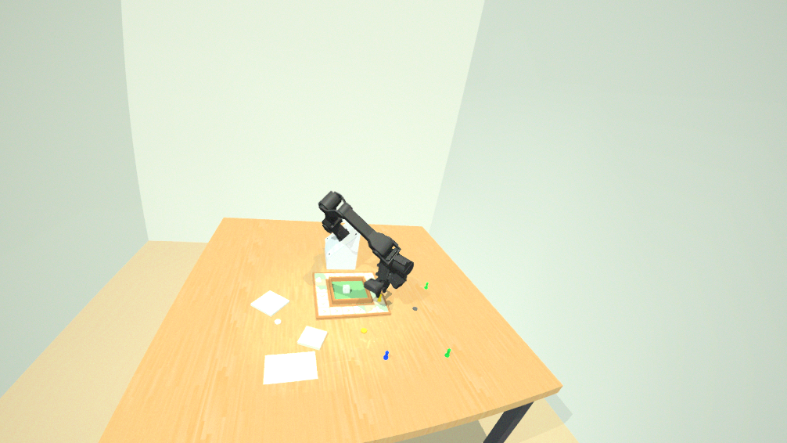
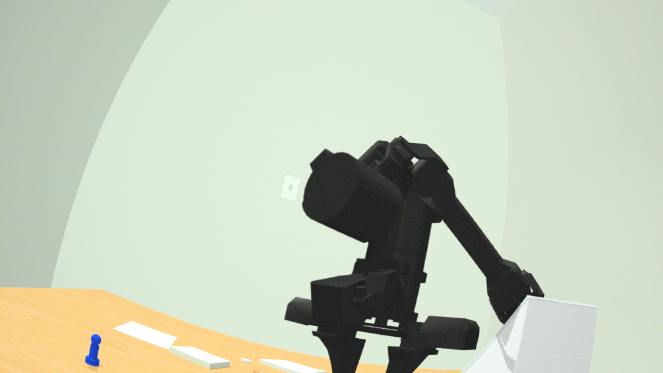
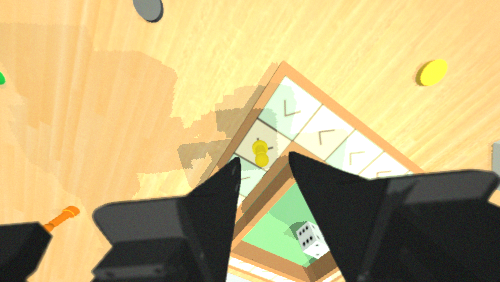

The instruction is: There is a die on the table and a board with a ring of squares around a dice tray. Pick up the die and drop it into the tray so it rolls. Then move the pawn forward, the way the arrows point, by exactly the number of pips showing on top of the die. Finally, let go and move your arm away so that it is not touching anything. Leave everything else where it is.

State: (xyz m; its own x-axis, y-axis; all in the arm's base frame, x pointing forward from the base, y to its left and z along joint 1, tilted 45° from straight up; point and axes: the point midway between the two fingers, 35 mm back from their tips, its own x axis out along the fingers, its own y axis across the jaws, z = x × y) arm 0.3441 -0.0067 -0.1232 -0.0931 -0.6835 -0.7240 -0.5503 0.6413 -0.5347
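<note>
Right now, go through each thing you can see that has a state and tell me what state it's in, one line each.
Hand: partly open, holding nothing, poised over the yellow pawn.
Die: at rest in the tray, tilted in the wrist view.
Tray: holds the die.
Yellow pawn: on a board square, not gripped.
Blue pawn: upright on the table.
Orange pawn: upright on the table.

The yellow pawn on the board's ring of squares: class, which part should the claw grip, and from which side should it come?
Grip the yellow pawn by its narrow stem just under the round head, coming straight down from above. It stands upright on its square, and the tray wall close beside it leaves little room for a sideways approach. The claw is open above it.
</note>
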